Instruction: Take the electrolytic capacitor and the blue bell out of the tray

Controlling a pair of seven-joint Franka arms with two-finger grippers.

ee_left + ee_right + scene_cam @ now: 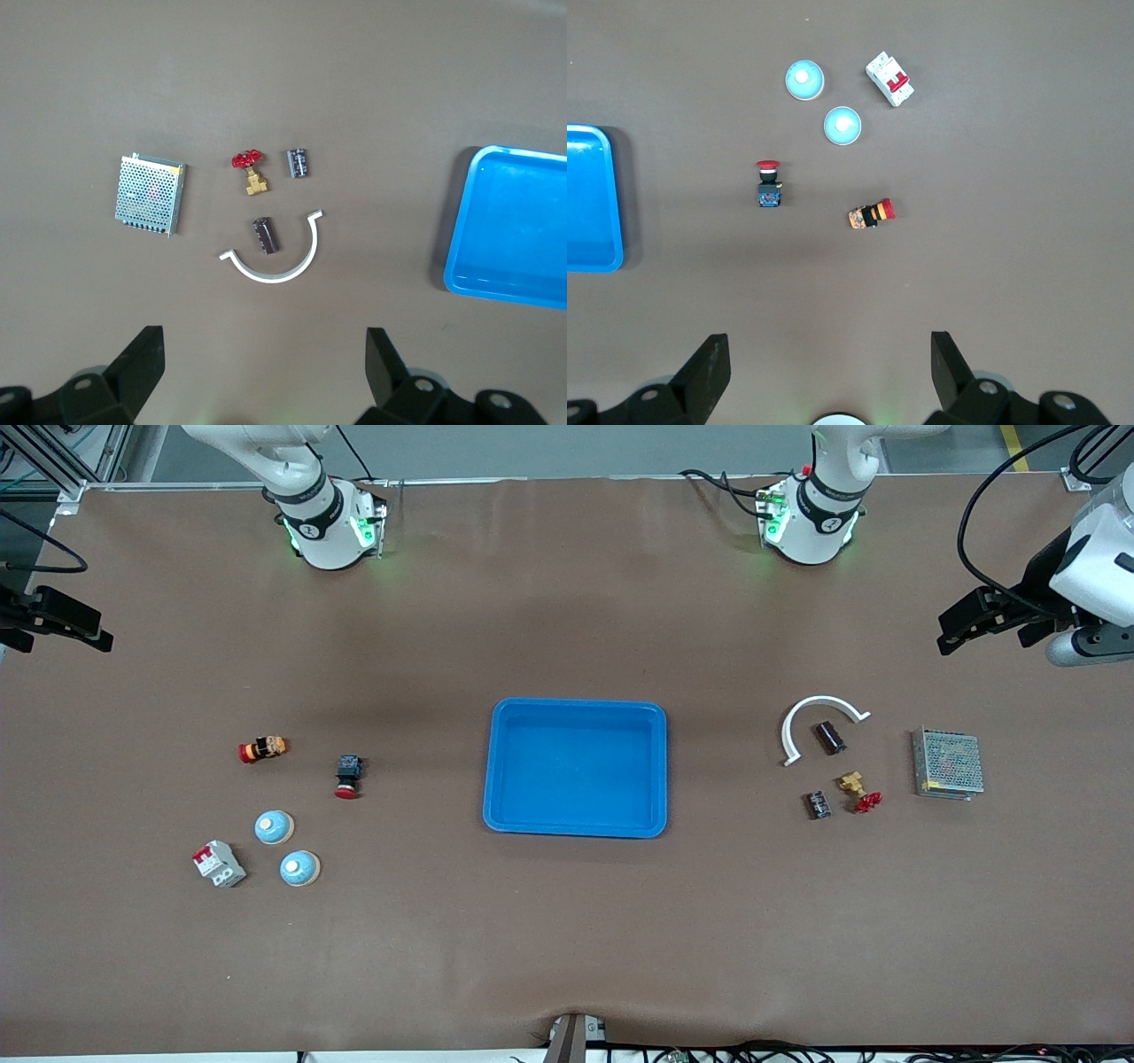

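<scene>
Two dark capacitors lie toward the left arm's end: one (830, 737) inside a white curved piece (819, 708), one (818, 804) nearer the front camera. Both show in the left wrist view (266, 235) (298, 163). Two light-blue bells (274, 827) (299, 868) sit toward the right arm's end, and also show in the right wrist view (803, 80) (842, 126). My left gripper (983, 633) (263, 354) is open and empty, raised over its end of the table. My right gripper (62, 633) (828, 354) is open and empty, raised over its end.
A blue tray (500, 779) sits mid-table. By the capacitors are a brass valve with a red handle (855, 784) and a metal mesh power supply (948, 763). By the bells are a white and red circuit breaker (219, 864) and two red-capped push buttons (348, 776) (263, 749).
</scene>
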